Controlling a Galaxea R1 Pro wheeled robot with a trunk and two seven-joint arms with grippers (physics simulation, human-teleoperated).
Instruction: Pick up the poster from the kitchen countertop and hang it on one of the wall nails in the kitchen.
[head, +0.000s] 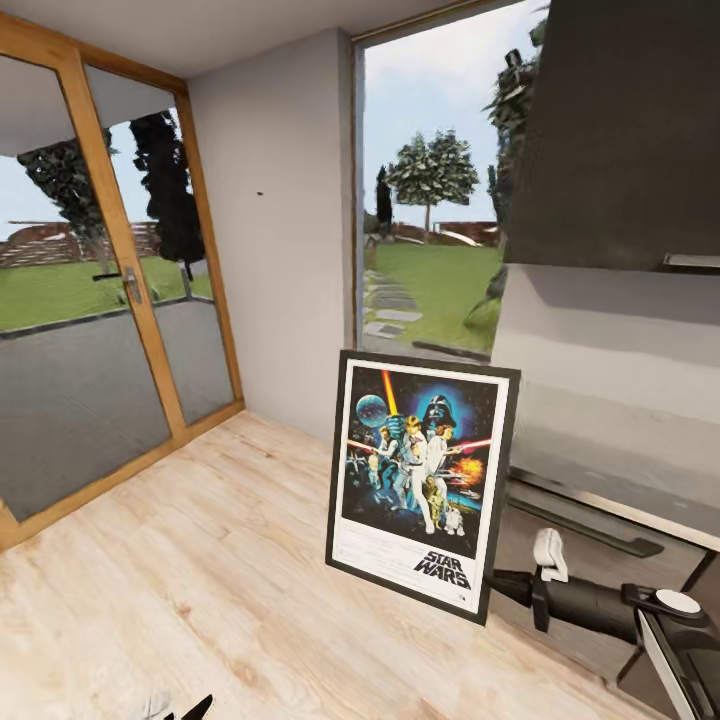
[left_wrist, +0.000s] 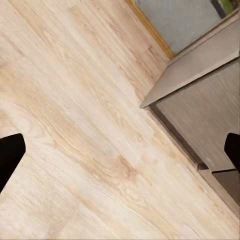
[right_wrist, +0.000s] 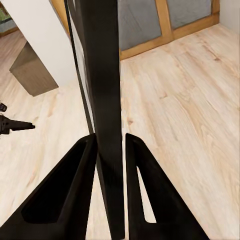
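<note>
While jaw-clamped (edgewise): poster (head: 420, 470).

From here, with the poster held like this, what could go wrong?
The right gripper pinches only the thin edge of the poster, so the poster may tilt or slip out. The wall nail is a tiny speck high on the grey wall, so it would be easy to miss when hanging.

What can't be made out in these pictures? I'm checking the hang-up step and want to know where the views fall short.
- Wall nail: a mere speck in the head view, too small to show its shape.
- Poster: in the right wrist view it is edge-on between the right gripper's fingers, artwork hidden.
- Left gripper: the wrist view's edges cut off all but its dark fingertips.
- Kitchen countertop: cut off by the head view's right edge.
</note>
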